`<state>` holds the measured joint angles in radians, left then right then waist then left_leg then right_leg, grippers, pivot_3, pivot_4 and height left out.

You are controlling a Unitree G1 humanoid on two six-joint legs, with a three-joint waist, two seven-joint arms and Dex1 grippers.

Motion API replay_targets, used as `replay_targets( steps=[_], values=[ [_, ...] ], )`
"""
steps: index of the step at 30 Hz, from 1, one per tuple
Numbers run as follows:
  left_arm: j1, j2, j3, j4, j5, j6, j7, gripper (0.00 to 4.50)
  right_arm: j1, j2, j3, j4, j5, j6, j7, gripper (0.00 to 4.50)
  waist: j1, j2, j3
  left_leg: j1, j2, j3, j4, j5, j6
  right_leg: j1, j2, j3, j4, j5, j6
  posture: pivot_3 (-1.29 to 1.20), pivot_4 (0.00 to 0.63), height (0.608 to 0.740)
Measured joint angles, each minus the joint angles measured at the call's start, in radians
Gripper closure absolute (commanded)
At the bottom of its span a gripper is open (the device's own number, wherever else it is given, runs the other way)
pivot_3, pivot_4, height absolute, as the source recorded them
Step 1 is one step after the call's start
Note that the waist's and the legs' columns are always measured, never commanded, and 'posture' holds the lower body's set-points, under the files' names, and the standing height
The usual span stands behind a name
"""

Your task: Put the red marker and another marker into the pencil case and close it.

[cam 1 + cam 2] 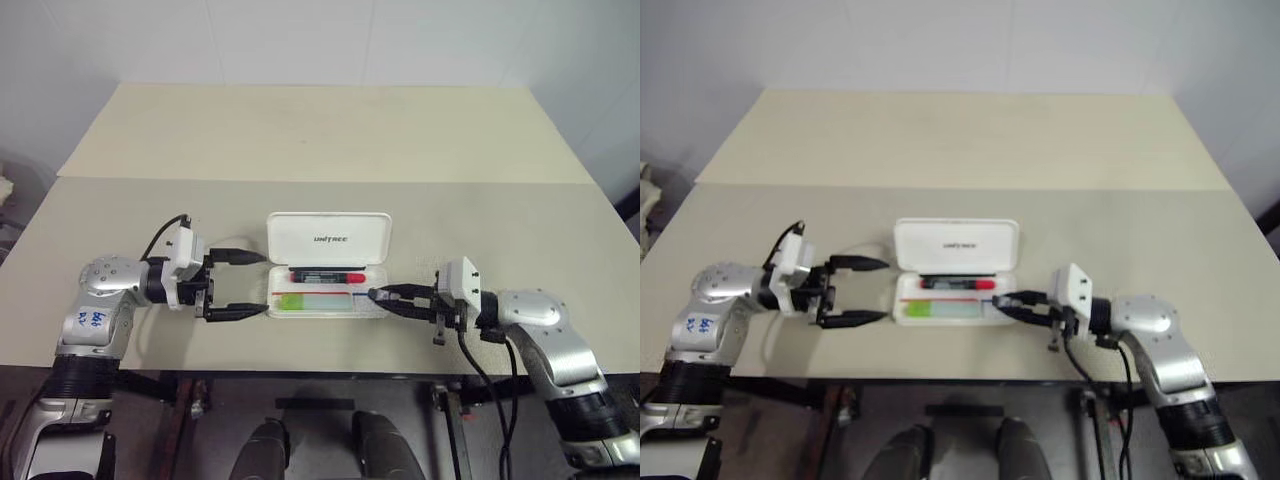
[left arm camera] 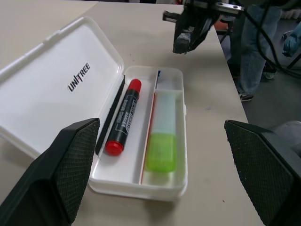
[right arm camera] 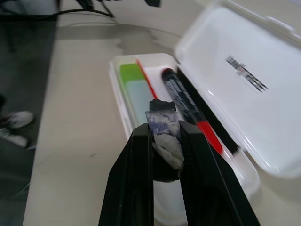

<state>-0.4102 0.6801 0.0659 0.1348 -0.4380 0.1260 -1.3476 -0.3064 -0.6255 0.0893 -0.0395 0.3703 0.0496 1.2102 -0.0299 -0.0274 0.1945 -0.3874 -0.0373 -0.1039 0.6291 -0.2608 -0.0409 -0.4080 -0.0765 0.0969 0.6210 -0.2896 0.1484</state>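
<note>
Centre frame, pencil case (image 1: 328, 240): light, stiff, slippery plastic; I'd push its upright lid; left gripper (image 1: 238, 283) spread, right gripper (image 1: 385, 298) clenched on a small grey-blue object.

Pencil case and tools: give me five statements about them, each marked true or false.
1. The case is open. True.
2. The red marker lies on the table beside the case. False: it lies inside the case.
3. The green marker lies in the case, in a separate compartment from the red one. True.
4. The left tool is shut. False: its fingers stand wide apart.
5. The right tool is shut, at the case's end. True.
</note>
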Motion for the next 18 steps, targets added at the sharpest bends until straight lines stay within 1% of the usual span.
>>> replay_targets(
  steps=[9,16,18],
  values=[
    [0.027,0.003,0.000,-0.010,0.001,-0.004,0.008,0.00,-0.161,0.035,0.069,0.275,-0.066,-0.131,0.147,4.12,0.001,0.000,0.000,0.000,-0.001,0.000,0.000,0.000,0.000,0.000,-0.001,0.000,0.000,0.000,0.000,0.00,0.150,0.740],
    [0.039,0.008,0.001,-0.027,0.001,-0.004,0.024,0.00,-0.219,0.052,0.069,0.412,-0.098,-0.200,0.188,4.12,-0.002,0.000,0.000,0.000,0.000,0.000,0.000,0.000,0.000,-0.001,-0.001,0.000,0.000,0.000,0.000,0.00,0.150,0.740],
    [0.043,0.008,0.001,-0.044,0.001,-0.004,0.026,0.00,-0.229,0.061,0.069,0.429,-0.105,-0.207,0.188,3.37,-0.001,0.000,0.000,0.000,0.000,0.000,0.000,0.000,0.000,-0.001,-0.001,0.000,0.001,0.000,0.000,0.00,0.150,0.740]
  ],
)
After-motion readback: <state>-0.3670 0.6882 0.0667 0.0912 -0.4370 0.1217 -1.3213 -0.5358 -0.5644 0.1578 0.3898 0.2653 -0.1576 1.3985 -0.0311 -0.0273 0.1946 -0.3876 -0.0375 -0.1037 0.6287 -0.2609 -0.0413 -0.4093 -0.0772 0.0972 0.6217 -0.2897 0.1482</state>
